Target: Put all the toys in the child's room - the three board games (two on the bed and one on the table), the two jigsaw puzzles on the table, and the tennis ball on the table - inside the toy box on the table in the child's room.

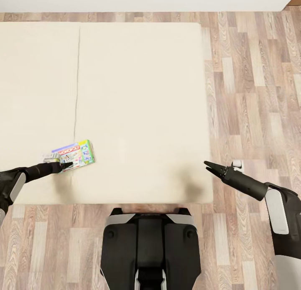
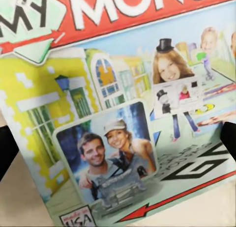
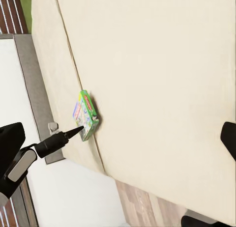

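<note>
From the head camera I see the green Monopoly board game (image 1: 75, 153) lying flat near the front left part of the cream bed (image 1: 138, 93), with my left gripper (image 1: 67, 165) reaching onto its near edge; the left wrist camera is pressed close over the box's printed lid (image 2: 123, 114), its dark fingers (image 2: 7, 151) spread at either side of the lid, so that pincer is released. My right gripper (image 1: 210, 166) hangs just off the bed's front right corner above the wood-plank floor (image 1: 255, 93), its fingers apart and grasping nothing. From the right wrist camera, the box (image 3: 85, 115) sits across the mattress seam, with the left arm's tip at it.
</note>
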